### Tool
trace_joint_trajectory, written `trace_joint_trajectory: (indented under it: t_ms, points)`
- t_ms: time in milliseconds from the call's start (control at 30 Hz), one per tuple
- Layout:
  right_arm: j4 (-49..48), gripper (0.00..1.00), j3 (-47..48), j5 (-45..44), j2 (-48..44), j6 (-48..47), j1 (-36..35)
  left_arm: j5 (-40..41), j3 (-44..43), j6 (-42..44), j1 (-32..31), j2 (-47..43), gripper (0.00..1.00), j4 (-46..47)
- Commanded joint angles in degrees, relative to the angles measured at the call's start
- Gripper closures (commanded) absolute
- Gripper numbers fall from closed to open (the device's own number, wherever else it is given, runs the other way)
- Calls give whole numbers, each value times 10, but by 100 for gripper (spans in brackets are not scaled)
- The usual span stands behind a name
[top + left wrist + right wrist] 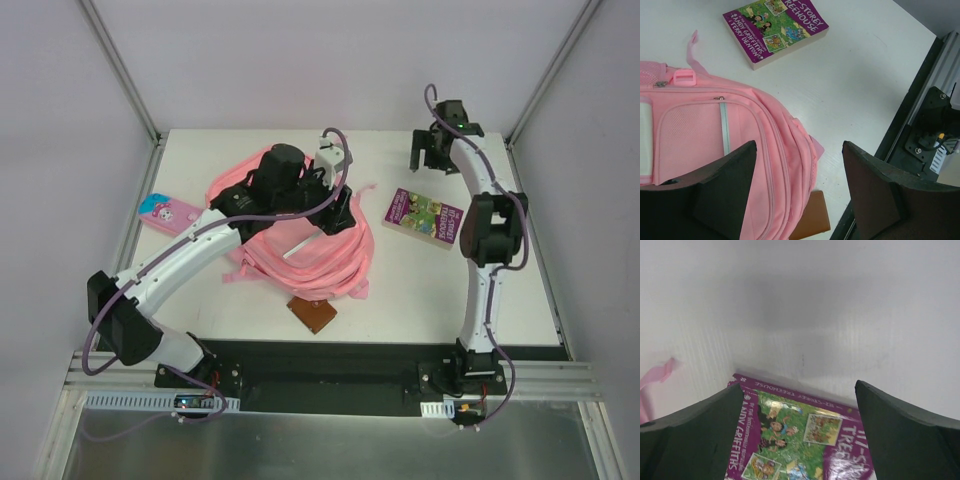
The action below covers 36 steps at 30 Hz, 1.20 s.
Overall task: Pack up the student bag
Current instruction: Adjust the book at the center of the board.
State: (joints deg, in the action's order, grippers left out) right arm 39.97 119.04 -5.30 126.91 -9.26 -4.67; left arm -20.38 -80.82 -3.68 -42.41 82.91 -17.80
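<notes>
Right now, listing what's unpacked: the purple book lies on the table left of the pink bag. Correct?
No, the purple book lies on the table right of the pink bag, not left; the top external view shows it.

A white counter (520, 300) carries the pink student bag (310, 250) at its middle, straps spilling toward the near edge. The left arm reaches across the bag, and the left end effector (336, 212) hangs over the bag's right side. A purple book (423, 217) lies flat to the right of the bag, apart from it. The right end effector (420, 156) points down beyond the book, near the far edge. A pink pencil case (170, 213) lies at the left edge. A flat brown square (312, 313) sits just beside the straps.
</notes>
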Motion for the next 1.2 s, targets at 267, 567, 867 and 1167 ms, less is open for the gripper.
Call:
trace_joint_trajectory:
  t_ms: [267, 567, 867, 1167]
  points:
    - [32, 4, 47, 4, 80, 28, -32, 22, 19, -6, -2, -47, 31, 15]
    - [47, 4, -20, 63, 69, -30, -64, 21, 22, -9, -2, -49, 31, 15]
    - [-16, 4, -211, 76, -68, -54, -69, 20, 12, -1, -1, -41, 31, 15]
    - [-131, 4, -320, 135, -273, 46, -11, 8, -27, 3, -1, 20, 29, 46]
